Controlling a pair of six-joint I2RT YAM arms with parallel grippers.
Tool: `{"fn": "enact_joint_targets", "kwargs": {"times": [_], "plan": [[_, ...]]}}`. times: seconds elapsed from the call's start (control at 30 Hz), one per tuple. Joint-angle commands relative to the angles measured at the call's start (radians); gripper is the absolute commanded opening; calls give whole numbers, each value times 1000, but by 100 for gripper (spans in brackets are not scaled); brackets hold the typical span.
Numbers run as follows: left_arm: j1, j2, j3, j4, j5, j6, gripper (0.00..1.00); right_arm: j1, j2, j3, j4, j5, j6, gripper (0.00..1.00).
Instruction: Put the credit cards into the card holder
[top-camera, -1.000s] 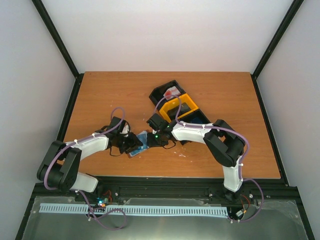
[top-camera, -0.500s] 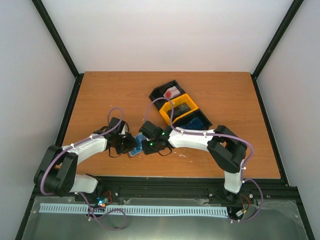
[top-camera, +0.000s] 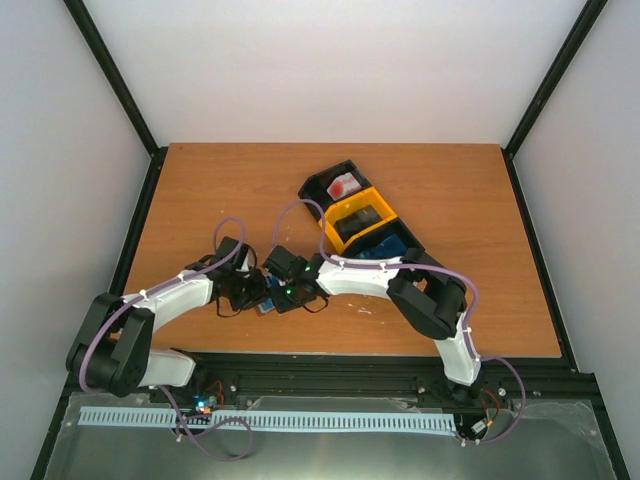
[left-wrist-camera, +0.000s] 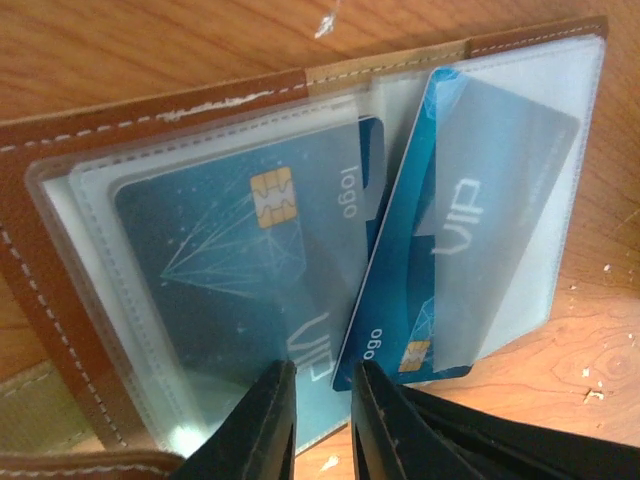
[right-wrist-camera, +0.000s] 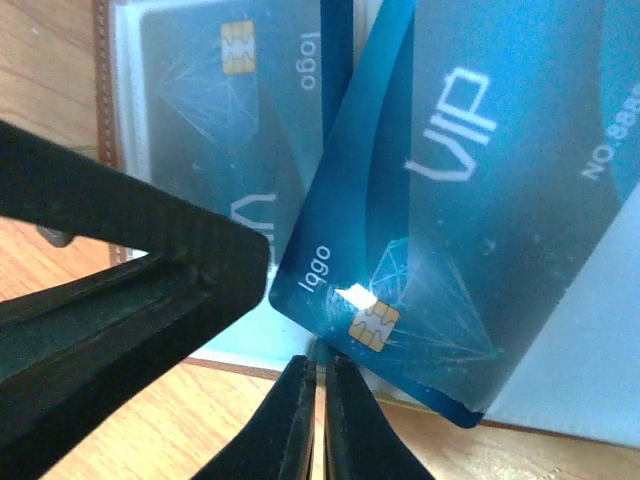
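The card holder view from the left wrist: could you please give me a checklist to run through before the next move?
1. The card holder lies open, sleeves facing up: ok.
2. The first card is fully seated in its sleeve: ok.
3. The second card is straight and fully inside its sleeve: not ok. It sits tilted, with its chip corner sticking out.
4. The right gripper is shut at that card's lower edge: ok.
5. The right gripper really pinches the card: cannot tell.
6. The left gripper is holding the sleeve steady: cannot tell.
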Motion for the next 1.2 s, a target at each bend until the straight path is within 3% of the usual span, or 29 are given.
{"fn": "enact_joint_targets", "kwargs": {"times": [0.0, 0.47, 0.73, 0.87, 1.0, 1.17], "plan": [[13, -23, -22, -23, -1, -1, 17, 3, 24, 25, -12, 21, -27, 5], [25, -23, -69, 9, 38, -13, 14, -18, 21, 22, 44, 204, 8, 5], [27, -20, -84, 25, 39, -7, 14, -87, -43, -63, 224, 79, 48, 8], [27, -40, -82, 32, 40, -11, 16, -123, -77, -78, 210, 66, 34, 19], [27, -42, -72, 53, 49, -29, 26, -159, -73, -69, 142, 106, -5, 32], [27, -31, -71, 86, 50, -96, 27, -186, -26, -30, 61, 100, -66, 34]]}}
